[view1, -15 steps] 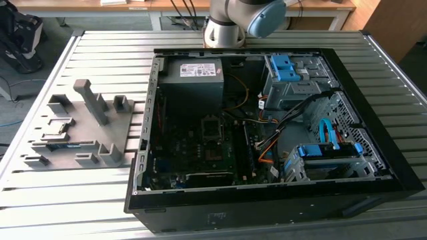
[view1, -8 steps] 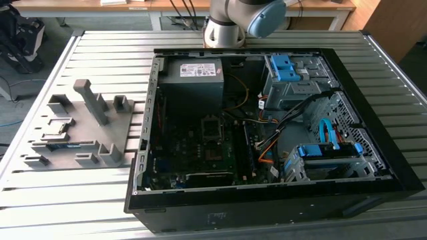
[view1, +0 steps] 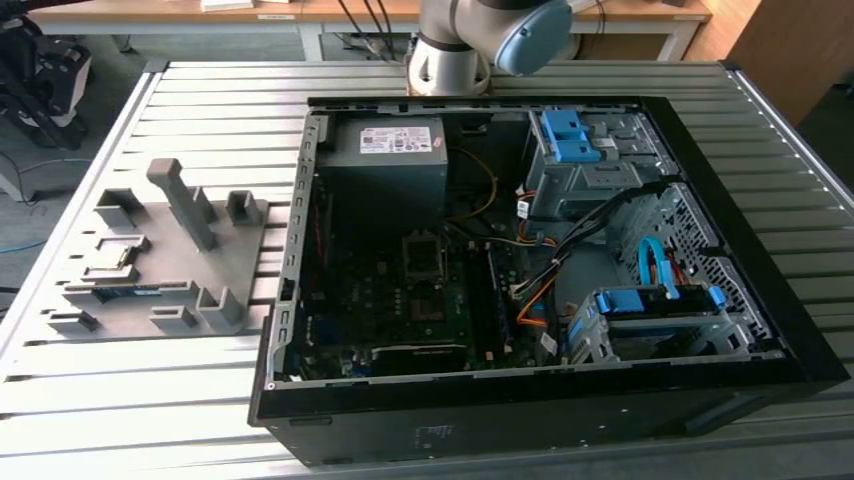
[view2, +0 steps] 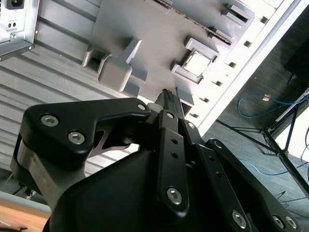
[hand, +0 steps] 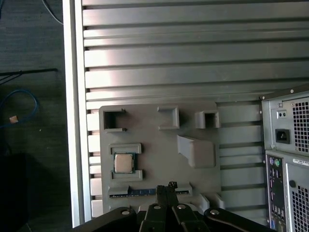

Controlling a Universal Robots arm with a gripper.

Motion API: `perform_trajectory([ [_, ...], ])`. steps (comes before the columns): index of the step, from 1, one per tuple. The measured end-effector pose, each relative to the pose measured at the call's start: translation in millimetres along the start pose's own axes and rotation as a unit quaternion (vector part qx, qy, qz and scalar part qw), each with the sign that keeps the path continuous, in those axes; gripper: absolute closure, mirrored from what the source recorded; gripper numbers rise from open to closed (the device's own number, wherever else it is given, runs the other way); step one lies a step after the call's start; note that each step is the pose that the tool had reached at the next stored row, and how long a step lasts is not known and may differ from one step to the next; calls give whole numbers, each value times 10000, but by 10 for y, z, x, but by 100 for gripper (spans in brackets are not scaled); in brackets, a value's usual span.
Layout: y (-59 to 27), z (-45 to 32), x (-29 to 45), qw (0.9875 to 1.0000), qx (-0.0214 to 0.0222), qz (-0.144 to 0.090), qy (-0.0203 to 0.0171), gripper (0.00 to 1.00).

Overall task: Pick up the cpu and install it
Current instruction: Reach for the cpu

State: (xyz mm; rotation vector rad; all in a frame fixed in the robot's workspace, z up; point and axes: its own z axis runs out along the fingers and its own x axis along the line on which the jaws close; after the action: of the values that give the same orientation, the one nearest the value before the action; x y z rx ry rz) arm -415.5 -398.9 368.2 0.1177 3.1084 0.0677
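First wrist view, status check.

Operator: Location of the cpu?

Technician: Seated flat, metal face up, between two raised brackets on the grey fixture plate. The plate lies on the slatted table, beside the rear panel of the computer case.

Operator: Gripper condition?

Technician: The gripper hangs above the plate, clear of the cpu. The fingers are together with nothing between them, as seen in both wrist views. In the first wrist view the fingertips overlap the memory stick, which rests in its slot along the plate edge, near the cpu.

Operator: Exterior view?

Technician: The case lies open on its side with the motherboard exposed. The fixture plate sits just beside the case, to the exterior view's left of it. The arm's base stands on the table beyond the case.
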Motion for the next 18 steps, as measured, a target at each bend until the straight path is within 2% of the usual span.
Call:
perform_trajectory([
  [18, -5, 95, 14, 10000, 0, 0, 0, 90],
])
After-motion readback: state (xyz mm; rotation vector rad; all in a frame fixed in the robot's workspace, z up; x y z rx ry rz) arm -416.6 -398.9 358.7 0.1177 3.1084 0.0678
